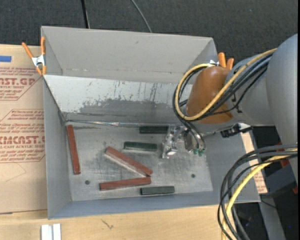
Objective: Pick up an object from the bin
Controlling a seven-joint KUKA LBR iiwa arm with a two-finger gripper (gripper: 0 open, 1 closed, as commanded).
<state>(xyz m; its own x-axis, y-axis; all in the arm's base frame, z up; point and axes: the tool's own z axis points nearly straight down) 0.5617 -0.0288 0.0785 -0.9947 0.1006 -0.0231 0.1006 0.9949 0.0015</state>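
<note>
End effector (pixel 176 145) sits low at the right side of the bin (pixel 115 54), close to the floor. I cannot tell from this angle whether it is apart or together, and nothing shows clamped in it.

Nearest things: a short green bar (pixel 140 146) just to its left, one end pointing my way, and a second green bar (pixel 154 129) up-left of me, by the foot of the back wall. Either could be the pick; I can't say which.

Further off are a pale brown stick (pixel 127 161) lying diagonally mid-floor, a red-brown stick (pixel 125 184) below it, a dark bar (pixel 157 190) near the front wall, and a long red stick (pixel 73 149) along the left wall.

Risks, as I judge them:
- All of them lie flat on the metal. Closing too high would slide over the top; too low would scrape the floor.
- I am off the end of the short green bar, not over its middle. A grip on the tip alone would likely let it pivot out or sag and drop on the lift.
- The second green bar lies near the wall's foot with little room behind it — a nudge could wedge it there.
</note>
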